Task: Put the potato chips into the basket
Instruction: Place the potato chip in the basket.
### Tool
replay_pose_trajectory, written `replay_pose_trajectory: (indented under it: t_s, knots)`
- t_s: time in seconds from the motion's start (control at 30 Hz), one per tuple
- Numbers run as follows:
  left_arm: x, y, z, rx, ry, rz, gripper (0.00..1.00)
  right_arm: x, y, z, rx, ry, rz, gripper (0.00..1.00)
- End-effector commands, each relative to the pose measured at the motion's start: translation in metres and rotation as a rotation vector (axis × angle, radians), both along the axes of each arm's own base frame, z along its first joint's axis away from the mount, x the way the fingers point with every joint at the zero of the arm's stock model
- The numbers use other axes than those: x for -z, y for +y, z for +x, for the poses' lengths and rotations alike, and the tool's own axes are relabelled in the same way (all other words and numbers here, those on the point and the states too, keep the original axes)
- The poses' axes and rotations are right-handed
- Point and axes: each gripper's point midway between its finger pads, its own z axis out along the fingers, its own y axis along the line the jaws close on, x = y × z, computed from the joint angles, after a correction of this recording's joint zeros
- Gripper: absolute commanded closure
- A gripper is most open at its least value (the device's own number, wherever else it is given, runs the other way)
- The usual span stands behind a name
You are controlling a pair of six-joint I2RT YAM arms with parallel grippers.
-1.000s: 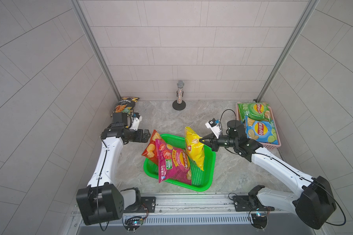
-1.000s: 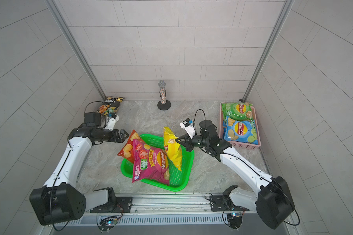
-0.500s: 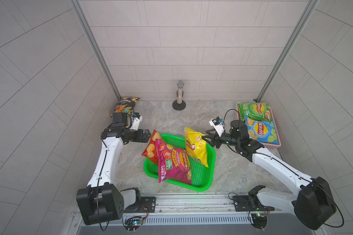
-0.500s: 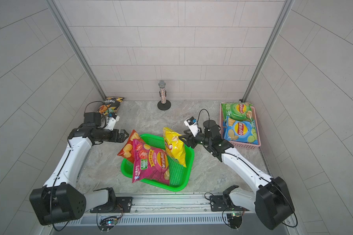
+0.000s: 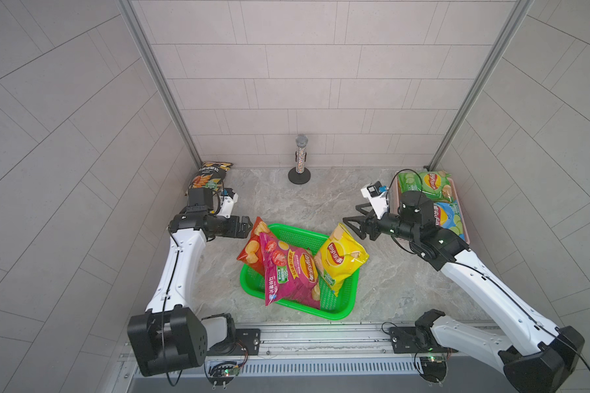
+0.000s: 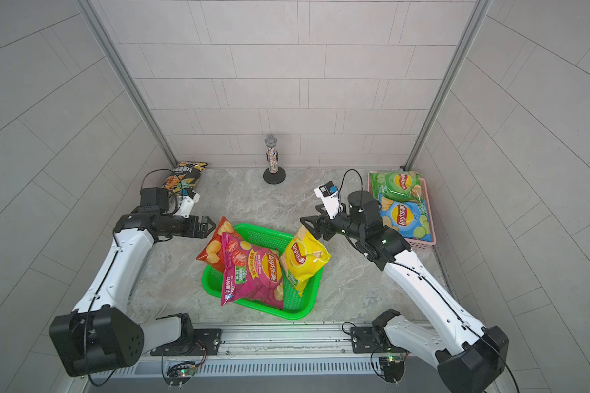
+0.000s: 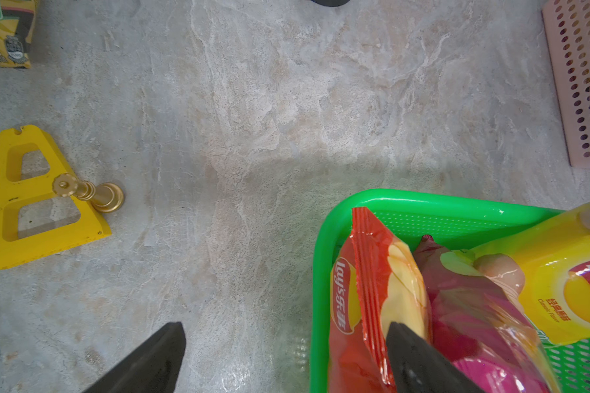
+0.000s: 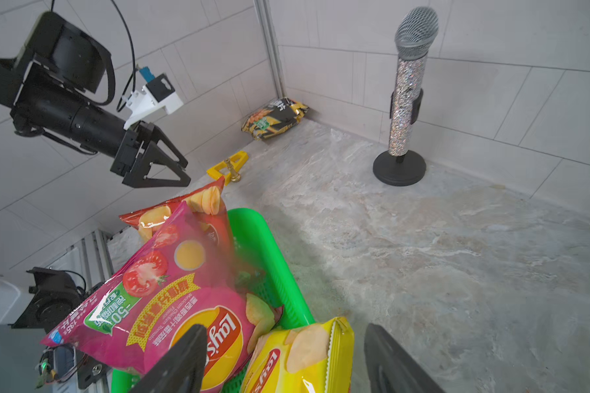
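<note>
Three glossy chip bags (image 5: 290,272) in basket (image 5: 295,232); left end effector (image 7: 285,323), right end effector (image 8: 283,326) wide.

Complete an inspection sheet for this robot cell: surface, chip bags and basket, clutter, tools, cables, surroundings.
Surface: grey marbled tabletop; no damage seen.
Job's things: yellow bag, magenta bag and red-orange bag in the green basket, overhanging its rim; black bag on the table in a back corner; green bag and blue bag in the pink basket.
Clutter: microphone on a stand; yellow triangular piece, brass knob next to it.
Tools: left tool open, empty, near the red-orange bag; right tool open, empty, near the yellow bag.
Cables: black cable looped at each wrist camera.
Surroundings: tiled walls; metal rail in front.
</note>
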Motion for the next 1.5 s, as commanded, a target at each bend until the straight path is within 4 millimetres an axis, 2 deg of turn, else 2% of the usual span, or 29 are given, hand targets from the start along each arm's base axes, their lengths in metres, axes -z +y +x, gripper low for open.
replay_pose_trajectory:
  t_s: [0.0, 0.2, 0.37, 0.57, 0.67, 0.73, 0.87, 1.0, 1.1, 1.47]
  knots:
    - [0.000, 0.001, -0.003, -0.002, 0.007, 0.000, 0.00, 0.026, 0.002, -0.018, 0.020, 0.100, -0.160, 0.23]
    - [0.001, 0.003, -0.003, -0.006, 0.008, 0.005, 0.00, 0.062, -0.028, -0.014, 0.165, 0.210, -0.337, 0.18]
    - [0.004, 0.003, -0.002, -0.006, 0.022, 0.006, 0.00, 0.088, -0.040, -0.008, 0.189, 0.321, -0.325, 0.22]
    - [0.003, 0.003, -0.002, -0.005, 0.018, 0.007, 0.00, 0.118, -0.030, -0.004, 0.121, 0.440, -0.328, 0.31]
    - [0.003, 0.003, -0.002, -0.005, 0.019, 0.005, 0.00, 0.127, -0.025, -0.001, 0.095, 0.459, -0.337, 0.31]
    - [0.003, 0.003, -0.002, -0.005, 0.020, 0.005, 0.00, 0.131, -0.025, 0.003, 0.094, 0.450, -0.357, 0.34]
    - [0.004, 0.003, -0.002, -0.003, 0.021, 0.004, 0.00, 0.123, -0.024, 0.014, 0.087, 0.379, -0.378, 0.48]
    - [0.004, 0.003, -0.002, -0.003, 0.022, 0.006, 0.00, 0.102, -0.015, 0.021, 0.047, 0.287, -0.346, 0.82]
    - [0.004, 0.003, -0.002, -0.003, 0.022, 0.006, 0.00, 0.087, -0.006, 0.024, 0.008, 0.235, -0.329, 0.98]
    - [0.005, 0.002, -0.002, 0.000, 0.023, 0.003, 0.00, 0.063, 0.041, 0.004, -0.193, 0.017, -0.383, 1.00]
